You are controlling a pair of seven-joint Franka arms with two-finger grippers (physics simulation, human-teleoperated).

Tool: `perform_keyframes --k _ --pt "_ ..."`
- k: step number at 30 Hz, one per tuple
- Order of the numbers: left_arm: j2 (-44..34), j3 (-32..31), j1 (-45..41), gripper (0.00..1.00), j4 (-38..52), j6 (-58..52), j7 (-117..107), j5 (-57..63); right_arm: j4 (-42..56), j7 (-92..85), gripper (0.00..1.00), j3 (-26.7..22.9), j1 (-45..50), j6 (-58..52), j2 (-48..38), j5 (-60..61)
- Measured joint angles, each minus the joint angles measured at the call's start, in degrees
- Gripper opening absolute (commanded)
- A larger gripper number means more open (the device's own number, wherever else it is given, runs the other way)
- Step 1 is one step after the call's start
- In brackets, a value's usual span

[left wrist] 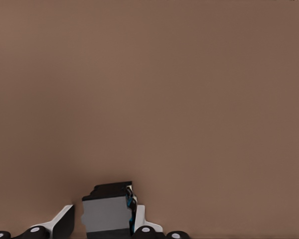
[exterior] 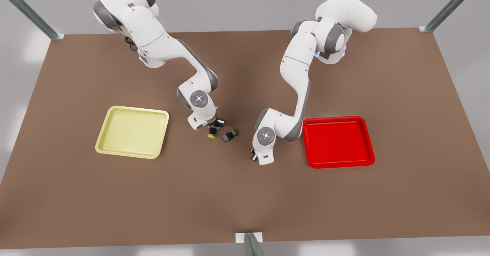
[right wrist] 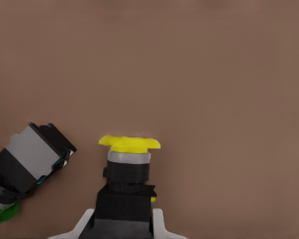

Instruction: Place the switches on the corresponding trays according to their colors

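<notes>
Between my trays, right gripper point(exterior: 213, 130) clamped on yellow switch point(right wrist: 127, 172), cap outward, left gripper point(exterior: 253, 153) open around red switch point(left wrist: 108, 211).

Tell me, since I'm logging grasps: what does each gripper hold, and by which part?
The right gripper holds the yellow switch by its dark body, cap outward. The left gripper holds nothing yet, open around the red switch's body.

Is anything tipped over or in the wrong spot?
Yes: the green-capped switch lies tipped on its side on the table, between the arms. The right gripper clamps the yellow switch beside it; the left gripper is open around the red switch. Both trays are bare.
</notes>
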Motion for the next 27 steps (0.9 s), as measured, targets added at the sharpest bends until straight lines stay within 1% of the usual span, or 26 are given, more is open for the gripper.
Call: perform_keyframes --k 2,3,5,7,9,11,12,13,16,18,20,22,23,24,25,26,27 --pt "-0.07 0.06 0.08 0.66 0.0 -0.09 0.47 -0.51 -4.91 -7.08 0.53 0.0 -4.9 -1.24 -5.92 -0.11" --pt "-0.09 0.09 0.09 0.66 0.0 -0.09 0.77 -0.65 -6.65 -9.57 0.53 0.0 -6.52 -1.25 -7.54 -0.19" --pt "-0.04 0.09 0.09 0.64 0.0 -0.09 0.7 -0.88 -11.54 -16.19 0.53 0.0 -10.85 -1.26 -12.7 -0.29" --pt "-0.09 0.09 0.17 0.58 0.0 -0.09 0.77 -1.02 -16.05 -26.61 0.53 0.03 -20.31 -1.31 -16.94 -2.08" --pt "-0.17 0.09 0.43 0.58 0.0 -0.09 1.26 -1.08 -16.09 -34.11 0.53 0.14 -28.57 -2.41 -16.83 -7.05" --pt "-0.29 0.12 0.53 0.58 -0.09 -0.09 1.86 -1.02 -16.45 -38.47 0.53 0.18 -33.46 -2.27 -16.65 -9.72" --pt "-0.35 0.09 0.7 0.58 -0.17 -0.09 2.42 -0.98 -17.49 -39.44 0.57 0.18 -33.95 -2.02 -17.06 -9.76" --pt "-0.35 0.09 0.7 0.58 -0.18 -0.09 2.46 -0.95 -18.01 -39.52 1.0 0.17 -34.15 -1.93 -17.19 -9.91" --pt "-0.43 0.09 0.62 0.49 -0.26 -0.16 2.37 -0.89 -18.17 -39.36 1.0 0.17 -34.13 -1.89 -17.23 -9.92" --pt "-0.44 0.09 0.61 0.46 -0.26 -0.11 2.3 -0.85 -18.17 -39.36 1.0 0.17 -34.16 -1.93 -17.23 -9.92" --pt "-0.44 0.09 0.53 0.46 -0.21 -0.11 2.19 -0.83 -17.97 -39.29 1.0 0.3 -34.1 -2.06 -17.23 -9.87" --pt "-0.44 0.02 0.52 0.46 -0.19 -0.11 2.19 -0.8 -15.46 -38.46 1.0 1.99 -33.23 -4.71 -17.66 -9.69" --pt "-0.44 0.01 0.52 0.46 -0.22 -0.11 2.19 -0.79 -10.04 -37.59 1.0 3.58 -33.16 -12.33 -17.6 -9.35" --pt "-0.51 0.0 0.53 0.46 -0.18 -0.16 2.19 -0.8 -7.39 -37.52 1.0 4.66 -33.12 -15.59 -17.45 -9.15" --pt "-0.66 0.0 0.61 0.46 -0.17 -0.15 2.27 -0.84 -2.21 -35.78 1.0 7.22 -33.91 -22.31 -17.53 -9.12" --pt "-0.91 0.0 0.61 0.46 -0.18 -0.13 2.29 -0.87 8.43 -34.45 1.0 10.22 -32.92 -35.52 -17.68 -9.12" --pt "-1.91 0.0 0.74 0.46 -0.25 -0.24 2.37 -0.9 16.39 -34.92 1.0 10.67 -31.48 -42.3 -17.48 -9.13"
